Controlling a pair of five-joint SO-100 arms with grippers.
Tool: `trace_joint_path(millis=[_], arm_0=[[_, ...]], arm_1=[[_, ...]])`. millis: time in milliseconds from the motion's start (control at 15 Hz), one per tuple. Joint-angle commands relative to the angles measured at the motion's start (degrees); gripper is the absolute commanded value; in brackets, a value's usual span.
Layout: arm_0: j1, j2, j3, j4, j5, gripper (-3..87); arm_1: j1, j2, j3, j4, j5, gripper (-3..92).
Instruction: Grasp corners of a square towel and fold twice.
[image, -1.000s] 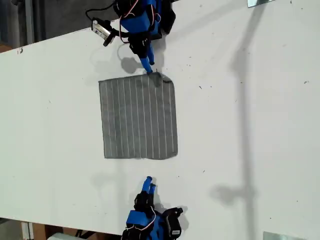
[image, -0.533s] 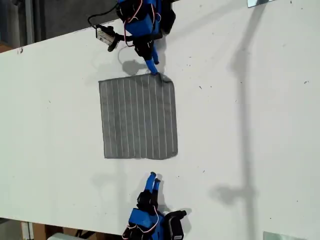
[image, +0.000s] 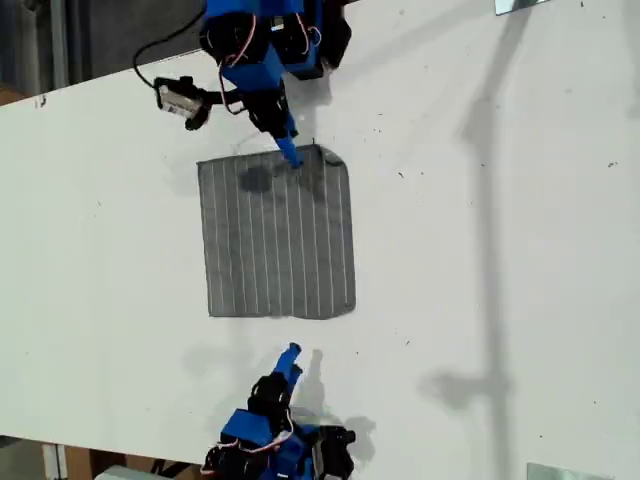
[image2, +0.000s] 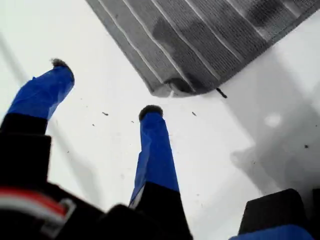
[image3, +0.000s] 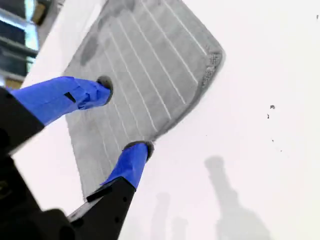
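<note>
At the bottom edge of the exterior view, my second gripper (image: 292, 352) with its blue-taped fingers hangs over the bare white tabletop (image: 500, 250), clear of the cloth with a strip of table between them. In its own wrist view, my first gripper (image2: 102, 95) has its jaws spread wide with nothing between them, just table with a few dark specks, and one rounded corner (image2: 167, 90) of the cloth sits just ahead of the fingertips, slightly curled up at the lip. The grey square fabric towel with thin pale stripes (image: 280, 240) lies flat about mid-table, a bit towards the exterior view's left, and it's unfolded, one single layer as far as I can see. Past that, at the towel's top edge in the exterior view, my first gripper (image: 290, 155) pokes in over the cloth, with its shadow (image: 255, 180) falling on the fabric next to it. The second wrist view shows my second gripper (image3: 124, 116) open at a medium gap, one fingertip (image3: 105, 85) seen against the striped fabric and the other right at the hem, pinching nothing. The nearby corner (image3: 215, 57) looks a bit rumpled, and it's the bottom one on the exterior view's right (image: 335, 160).
</note>
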Motion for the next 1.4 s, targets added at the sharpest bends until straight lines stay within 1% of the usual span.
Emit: trace_joint_path(millis=[0,67,200,333,400,467,533,733,867,1000,1133,1333], arm_0=[[3.7,-27.6,-11.6,-3.7,-0.9,22.4],[5.7,-31.3,-12.0,-5.8,-2.9,22.5],[8.2,-34.5,-12.6,-8.6,-4.9,22.5],[8.7,-35.6,-13.2,-9.5,-4.9,22.5],[8.6,-35.7,-12.8,-10.0,-4.7,22.5],[8.6,-35.7,-12.1,-10.8,-4.4,22.4],[8.5,-35.7,-12.0,-11.4,-4.1,22.4],[7.8,-35.5,-11.7,-12.0,-3.5,22.2],[7.7,-35.4,-11.3,-12.9,-3.7,22.2],[8.0,-35.4,-10.7,-13.5,-4.1,22.2],[8.3,-35.0,-8.6,-14.8,-5.2,22.0],[9.4,-33.5,-5.1,-17.5,-6.9,22.0]], arm_1=[[-6.8,-21.1,-3.3,-3.3,1.8,32.3],[-9.8,-21.5,0.3,-5.4,4.7,32.2],[-13.5,-20.2,4.1,-5.0,9.6,32.4],[-14.4,-20.6,4.5,-6.2,10.3,32.3],[-14.4,-21.8,4.9,-8.7,9.8,31.9],[-14.1,-23.2,5.4,-11.6,9.1,31.2],[-12.9,-24.5,4.8,-12.7,7.7,30.7],[-7.2,-25.4,3.1,-14.4,3.8,29.9],[-1.6,-25.4,3.1,-16.0,3.0,30.6],[1.6,-25.4,2.9,-16.6,2.8,30.2],[1.5,-25.5,5.2,-17.6,5.3,29.9],[-3.3,-23.4,10.7,-19.0,11.4,29.0]])
